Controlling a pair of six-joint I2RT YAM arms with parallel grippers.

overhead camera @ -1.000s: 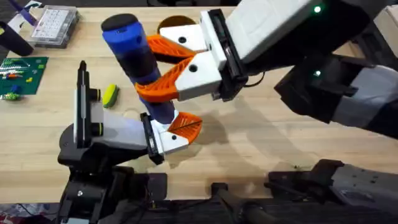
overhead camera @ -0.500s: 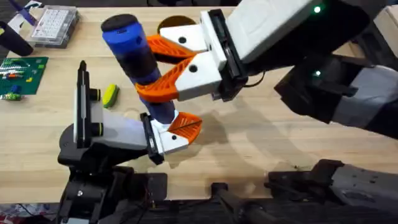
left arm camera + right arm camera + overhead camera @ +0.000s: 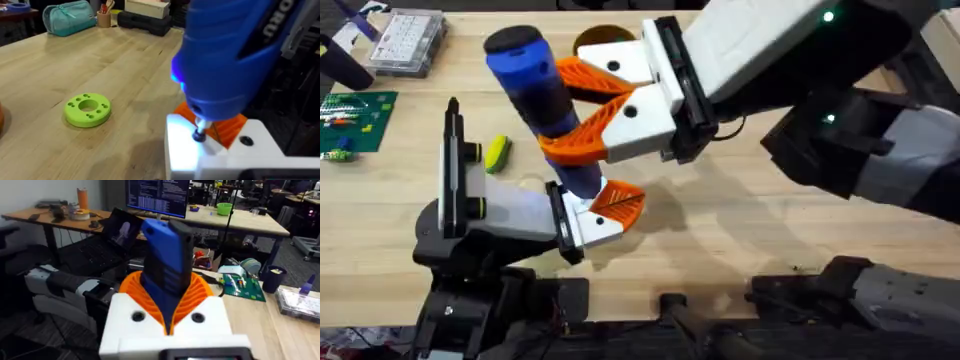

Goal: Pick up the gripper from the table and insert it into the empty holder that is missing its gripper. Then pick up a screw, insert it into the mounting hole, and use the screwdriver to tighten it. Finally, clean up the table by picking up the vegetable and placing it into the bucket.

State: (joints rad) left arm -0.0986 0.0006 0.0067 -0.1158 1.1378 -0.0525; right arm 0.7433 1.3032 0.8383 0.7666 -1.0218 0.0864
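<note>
Directly above the holder (image 3: 485,215), the right gripper (image 3: 565,110) pinches the screwdriver (image 3: 540,100) around its blue barrel, a stiff, top-heavy, likely slick tool best clamped mid-body, its bit on the screw (image 3: 199,135).

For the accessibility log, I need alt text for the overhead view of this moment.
The right tool grips the blue screwdriver, held tilted with its lower end at the gripper seated on the grey-white holder near the table's front edge. The yellow-green vegetable lies on the wooden table behind the holder, and the orange-brown bucket peeks out behind the arm.
</note>
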